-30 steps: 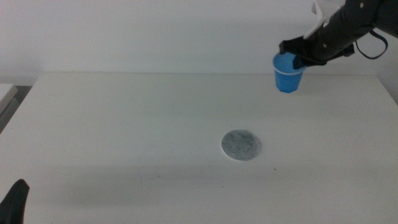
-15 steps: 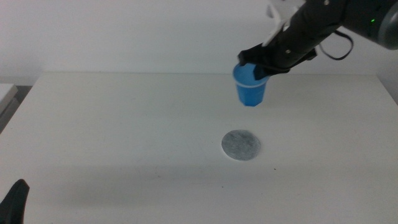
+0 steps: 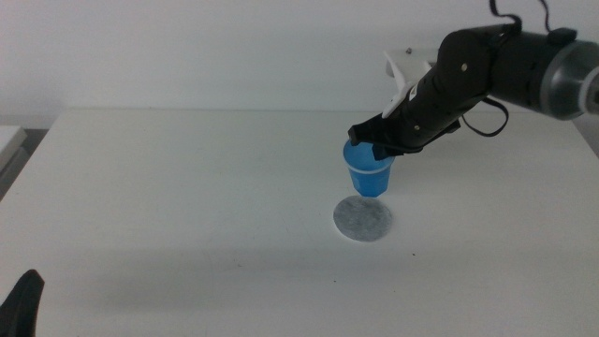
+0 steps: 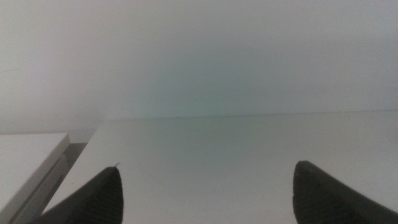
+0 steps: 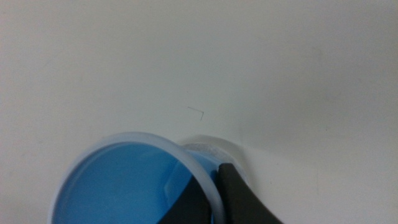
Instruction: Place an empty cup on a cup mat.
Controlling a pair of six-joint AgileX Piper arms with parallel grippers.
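Right gripper (image 3: 372, 142): clamped on the rim of the cup, one jaw inside the wall, one outside, and I'm carrying it in the air over the table's middle, a shade toward the right edge.
Right arm (image 3: 496, 70): reaching in from the right edge, slanting down to the cup.
Cup (image 3: 368, 171): blue, upright, thin white rim up top; my wrist view looks straight into it (image 5: 134, 186) and it's blue inside, nothing in it.
Cup versus mat: the cup's base sits just off the far edge of the cup mat (image 3: 363, 218) in the middle view; I can't tell whether it touches the table, and it is not on the mat.
Cup mat: flat grey disc with a pale edge, lying on the table (image 3: 187, 187) a little right of centre; from my wrist a sliver of it (image 5: 214, 149) peeks out past the cup's rim.
Left gripper (image 3: 21, 304): parked at the near left corner, jaws spread wide apart, gripping nothing, with bare table between them in the left wrist view (image 4: 205, 190).
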